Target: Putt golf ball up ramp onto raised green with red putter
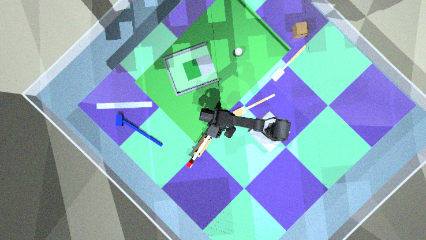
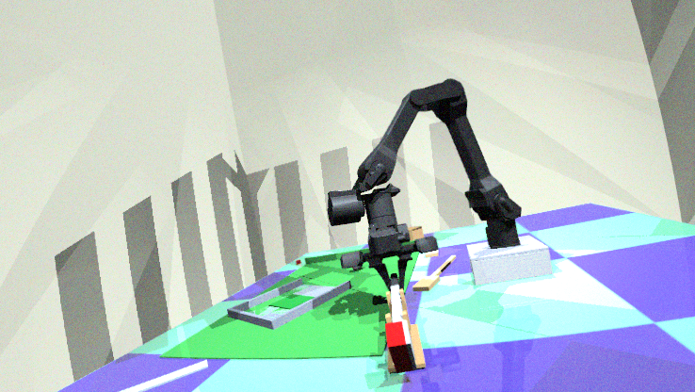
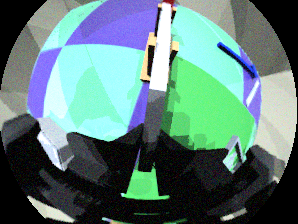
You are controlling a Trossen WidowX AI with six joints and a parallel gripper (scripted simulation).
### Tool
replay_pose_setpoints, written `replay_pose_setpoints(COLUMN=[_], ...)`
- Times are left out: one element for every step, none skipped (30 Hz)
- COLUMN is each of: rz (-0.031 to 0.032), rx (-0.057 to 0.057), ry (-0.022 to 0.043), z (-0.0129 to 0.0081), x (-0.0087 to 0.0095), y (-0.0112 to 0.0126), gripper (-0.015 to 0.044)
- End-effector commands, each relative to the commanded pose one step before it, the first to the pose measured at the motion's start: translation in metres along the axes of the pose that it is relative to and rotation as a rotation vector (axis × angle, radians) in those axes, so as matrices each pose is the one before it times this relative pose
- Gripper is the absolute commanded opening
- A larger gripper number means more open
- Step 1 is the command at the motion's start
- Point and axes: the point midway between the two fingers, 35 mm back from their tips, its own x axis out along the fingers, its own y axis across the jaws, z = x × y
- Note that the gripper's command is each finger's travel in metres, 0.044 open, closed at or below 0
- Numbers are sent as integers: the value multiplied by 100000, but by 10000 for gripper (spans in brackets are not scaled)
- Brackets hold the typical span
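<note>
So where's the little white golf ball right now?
In the top view the golf ball sits on the green mat, just right of the grey-framed raised green and well away from the gripper, which is shut on the red putter.
</note>
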Motion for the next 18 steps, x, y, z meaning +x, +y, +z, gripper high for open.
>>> replay_pose_setpoints(rz=[-788,-2,-1,0,2,3,5,6,8,9,11,12,14,12,8,3,0,24], rx=[-244,0,0,1,1,1,2,2,2,3,3,3,4,3,2,1,0,115], ry=[-536,-3,-3,-3,-2,-1,-1,0,0,1,2,2,3,3,2,1,0,844], z=[499,167,180,182,178,173,168,163,158,152,146,140,134,103,61,20,0,-370], x=[-1183,-516,-576,-601,-611,-617,-623,-628,-633,-638,-642,-645,-648,-524,-318,-106,0,691], y=[-356,-71,-65,-53,-38,-23,-7,8,24,39,55,71,87,82,55,19,0,-104], gripper=[0,0,0,0,0,0,0,0,0,0,0,0,0,0,0,0,0,0])
